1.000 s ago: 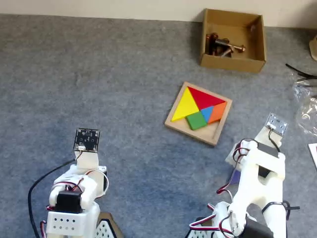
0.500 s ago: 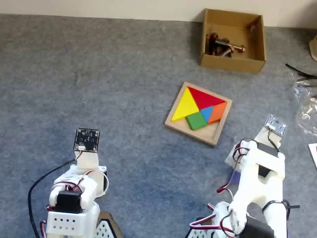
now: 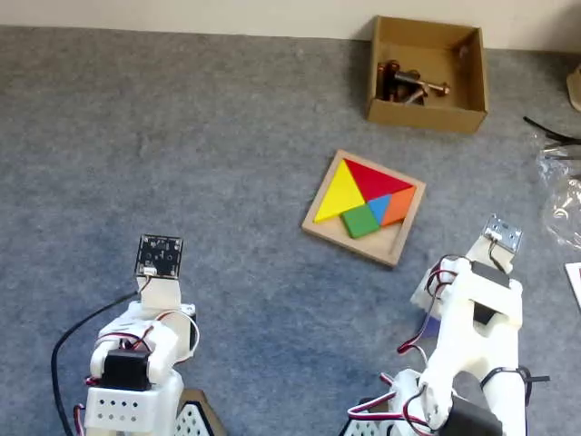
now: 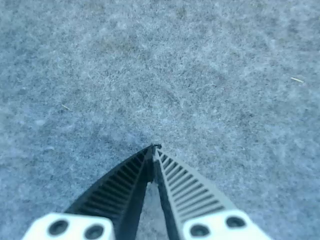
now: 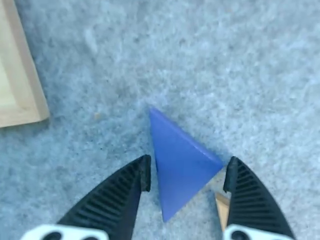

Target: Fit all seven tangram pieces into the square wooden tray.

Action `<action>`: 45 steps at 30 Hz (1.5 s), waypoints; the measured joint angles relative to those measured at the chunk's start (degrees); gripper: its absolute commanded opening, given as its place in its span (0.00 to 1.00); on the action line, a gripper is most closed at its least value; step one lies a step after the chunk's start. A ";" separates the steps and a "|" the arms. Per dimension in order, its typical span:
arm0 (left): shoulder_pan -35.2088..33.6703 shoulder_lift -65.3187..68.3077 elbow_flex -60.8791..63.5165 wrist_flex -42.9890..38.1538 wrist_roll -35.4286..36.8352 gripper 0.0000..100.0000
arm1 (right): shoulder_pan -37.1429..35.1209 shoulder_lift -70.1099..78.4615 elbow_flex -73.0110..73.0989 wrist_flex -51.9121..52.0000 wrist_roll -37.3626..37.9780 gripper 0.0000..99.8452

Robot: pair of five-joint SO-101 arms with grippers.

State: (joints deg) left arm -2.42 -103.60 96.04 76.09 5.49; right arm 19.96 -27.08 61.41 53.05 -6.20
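Observation:
The square wooden tray (image 3: 396,246) lies on the grey carpet mid-table, holding yellow (image 3: 339,193), red (image 3: 377,181), green (image 3: 359,220), small blue (image 3: 379,209) and orange (image 3: 398,206) pieces. Its pale corner (image 5: 20,85) appears in the right wrist view. A blue triangle (image 5: 182,162) lies flat on the carpet between the fingers of my open right gripper (image 5: 188,161), which straddles it low down. A tan sliver (image 5: 222,207) of another piece peeks out beside one finger. My left gripper (image 4: 154,148) is shut with nothing in it, over bare carpet at the near left.
A cardboard box (image 3: 427,73) with metal parts stands at the back right. A clear plastic bag (image 3: 563,204) and black cables (image 3: 545,127) lie at the right edge. The right arm's body (image 3: 472,336) stands just in front of the tray.
The right arm's wrist has shifted very slightly. The left arm and the tray's pieces have not moved.

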 measured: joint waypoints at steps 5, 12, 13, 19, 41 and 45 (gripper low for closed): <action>0.00 0.00 0.00 0.00 0.00 0.01 | 0.00 0.00 0.35 -1.58 0.00 0.23; 0.00 0.00 0.00 0.00 0.00 0.01 | 0.00 0.00 1.93 -2.99 0.09 0.19; 0.00 0.00 0.00 0.00 0.00 0.01 | 0.00 0.00 1.93 -2.99 0.09 0.18; 0.00 0.00 0.00 0.00 0.00 0.01 | 0.18 0.00 2.02 -4.40 0.09 0.16; 0.00 0.00 0.00 0.00 0.00 0.01 | -0.62 0.00 2.37 -5.36 0.09 0.15; 0.00 0.00 0.00 0.00 0.00 0.01 | -2.99 0.00 2.37 -5.36 0.09 0.04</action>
State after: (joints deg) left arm -2.42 -103.60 96.04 76.09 5.49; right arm 16.97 -27.08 63.78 47.69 -6.11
